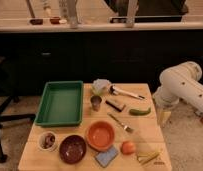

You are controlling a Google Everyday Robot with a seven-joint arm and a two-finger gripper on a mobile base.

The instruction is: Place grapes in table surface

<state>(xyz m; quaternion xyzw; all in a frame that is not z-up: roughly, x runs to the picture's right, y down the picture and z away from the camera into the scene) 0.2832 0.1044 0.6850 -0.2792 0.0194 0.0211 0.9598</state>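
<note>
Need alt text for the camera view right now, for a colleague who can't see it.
The grapes sit in a small white bowl at the near left corner of the table surface. The gripper hangs beside the table's right edge, holding nothing. A green tray, a maroon bowl and an orange bowl share the tabletop.

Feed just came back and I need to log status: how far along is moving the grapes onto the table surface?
Done: nothing yet; the grapes sit in the small white bowl at the front left corner of the table surface. In hand: nothing; the gripper hangs open off the right edge, far from them. Left: reach across, pick the grapes, set them on bare wood.
</note>
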